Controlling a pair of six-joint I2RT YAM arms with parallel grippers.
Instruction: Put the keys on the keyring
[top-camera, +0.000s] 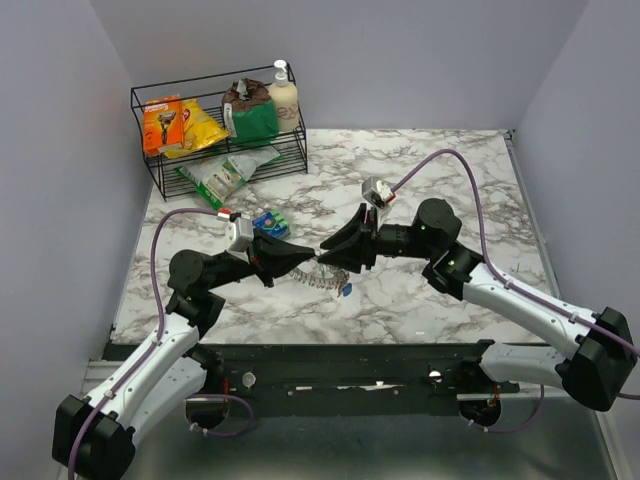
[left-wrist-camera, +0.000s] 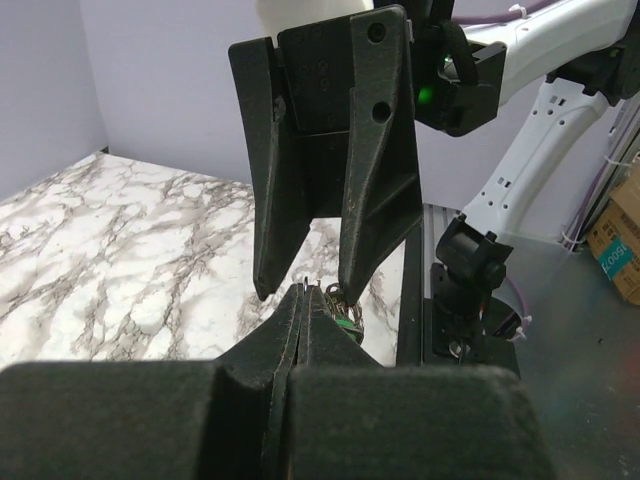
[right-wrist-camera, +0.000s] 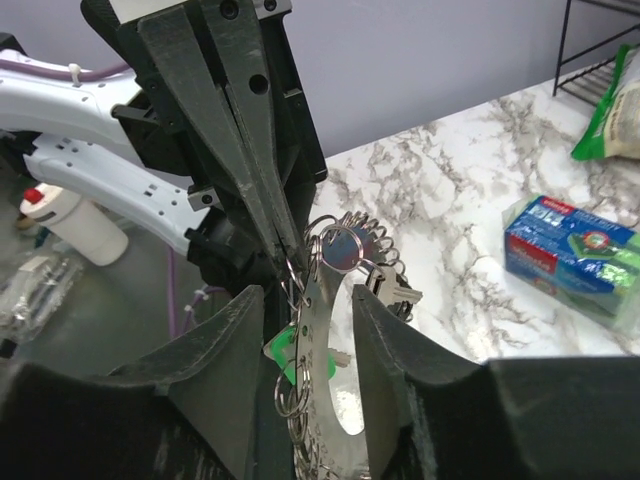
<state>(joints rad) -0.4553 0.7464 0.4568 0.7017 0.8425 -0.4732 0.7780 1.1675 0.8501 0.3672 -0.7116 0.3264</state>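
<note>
My left gripper (right-wrist-camera: 283, 262) is pressed together on the wire edge of the keyring (right-wrist-camera: 318, 335), pinching it above the marble table (top-camera: 430, 300). My right gripper (right-wrist-camera: 305, 298) stands spread, one finger on each side of the keyring's flat metal band, with a gap showing on both sides.

The keys (right-wrist-camera: 398, 292) hang on the keyring between the two grippers. I make out one silver blade and a green plastic head (right-wrist-camera: 283, 357) low between my right fingers. From above I also see a blue tip (top-camera: 345, 291) under the bundle. I cannot count the keys, because the small rings crowd them.

Both arms reach in high toward each other over the table's middle, grippers tip to tip. In the left wrist view, its own fingers hide most of the keyring.

A blue-green packet (top-camera: 270, 222) lies just behind the left gripper. A wire basket (top-camera: 160, 170) of groceries stands at the far left corner.
</note>
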